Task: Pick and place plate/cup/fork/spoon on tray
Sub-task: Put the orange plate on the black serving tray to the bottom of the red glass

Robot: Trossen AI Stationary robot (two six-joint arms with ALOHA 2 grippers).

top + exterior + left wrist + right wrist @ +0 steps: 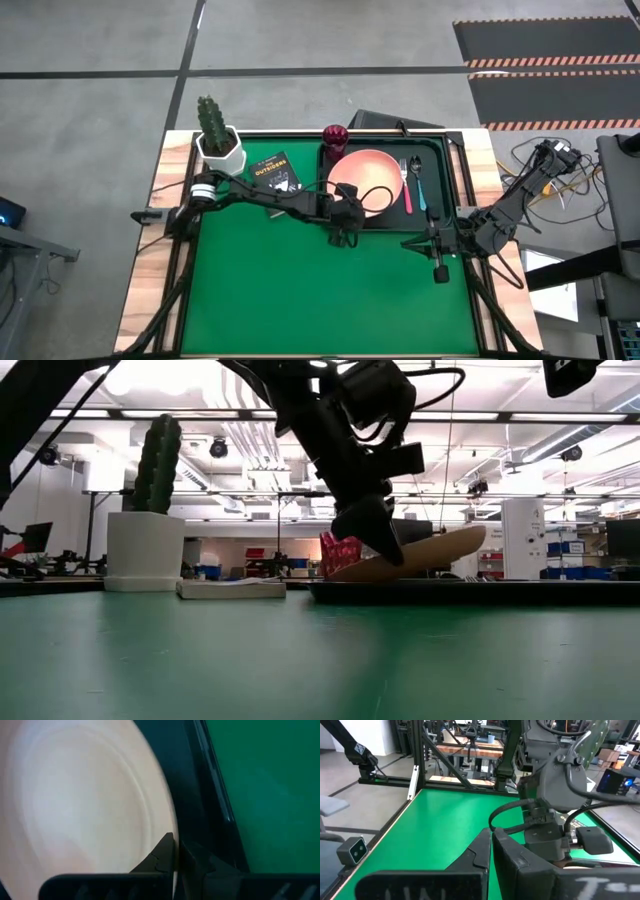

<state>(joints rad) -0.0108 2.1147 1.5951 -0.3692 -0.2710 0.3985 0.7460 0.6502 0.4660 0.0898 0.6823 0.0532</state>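
High view: book (276, 172) cover reads "THE OUTSIDERS", beside tray (441, 185).

The high view looks straight down on the whole tabletop (300, 290) from well above. The low view sits at tabletop height, facing level across it into the room. Both take in the plate (365, 175) and the cactus pot (220, 150). The left wrist view presses close against the plate's rim; the right wrist view faces across the tabletop toward the left arm.

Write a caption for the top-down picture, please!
Left gripper holds the pink plate at its rim over the black tray.
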